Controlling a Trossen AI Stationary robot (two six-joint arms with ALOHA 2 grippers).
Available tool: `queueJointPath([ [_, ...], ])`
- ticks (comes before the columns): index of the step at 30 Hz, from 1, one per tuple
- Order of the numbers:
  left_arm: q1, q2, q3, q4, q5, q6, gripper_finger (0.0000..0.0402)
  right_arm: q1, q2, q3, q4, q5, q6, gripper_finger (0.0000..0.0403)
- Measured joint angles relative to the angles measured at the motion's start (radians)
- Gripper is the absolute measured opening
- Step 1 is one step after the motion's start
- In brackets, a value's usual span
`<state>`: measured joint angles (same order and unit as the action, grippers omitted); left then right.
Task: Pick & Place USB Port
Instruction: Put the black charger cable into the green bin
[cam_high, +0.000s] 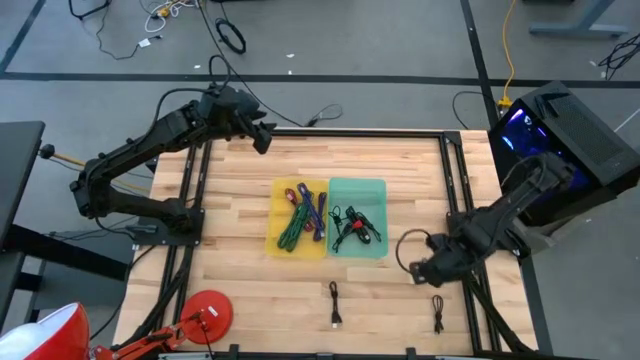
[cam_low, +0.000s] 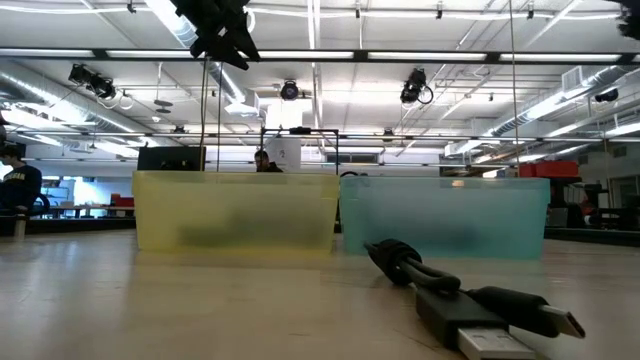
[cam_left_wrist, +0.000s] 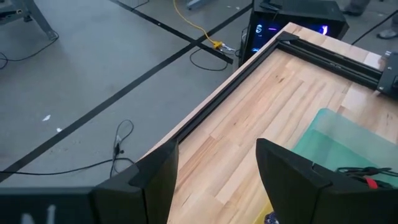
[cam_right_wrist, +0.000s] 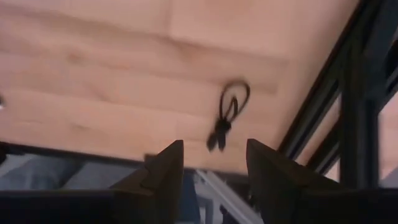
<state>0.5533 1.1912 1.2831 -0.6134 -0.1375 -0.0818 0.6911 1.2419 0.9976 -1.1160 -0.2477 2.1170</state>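
Note:
Two small black USB cables lie flat on the wooden table near its near edge: one (cam_high: 334, 303) in front of the trays, also close up in the low view (cam_low: 470, 300), and a coiled one (cam_high: 438, 313) farther right, seen in the right wrist view (cam_right_wrist: 227, 115). A yellow tray (cam_high: 284, 236) holds coloured cables, and a teal tray (cam_high: 372, 196) holds black ones. My right gripper (cam_high: 420, 271) hovers open over the table's right side, just beyond the coiled cable (cam_right_wrist: 211, 168). My left gripper (cam_high: 262, 136) waits open, raised over the table's far left corner (cam_left_wrist: 214, 177).
The trays stand side by side mid-table (cam_low: 237, 210) (cam_low: 443, 215). Black frame rails run along the table's left, right and far edges (cam_high: 452, 170). A red disc-shaped object (cam_high: 206, 312) sits at the near left corner. Bare wood lies between the trays and the near edge.

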Motion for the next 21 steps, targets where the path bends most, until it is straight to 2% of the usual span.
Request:
queueJointPath([
  [5, 0.000, 0.000, 0.000, 0.017, 0.000, 0.000, 0.0220, 0.087, 0.002, -0.129, 0.243, -0.118, 0.093, 0.0175],
  [7, 0.000, 0.000, 0.000, 0.020, 0.000, 0.000, 0.0220, 0.097, 0.002, -0.164, 0.280, -0.150, 0.103, 0.0175],
  [14, 0.000, 0.000, 0.000, 0.019, 0.000, 0.000, 0.0220, 0.098, 0.002, -0.246, 0.365, -0.133, 0.104, 0.0175],
  [21, 0.000, 0.000, 0.000, 0.024, 0.000, 0.000, 0.0220, 0.098, 0.002, -0.351, 0.512, -0.174, 0.103, 0.0175],
])
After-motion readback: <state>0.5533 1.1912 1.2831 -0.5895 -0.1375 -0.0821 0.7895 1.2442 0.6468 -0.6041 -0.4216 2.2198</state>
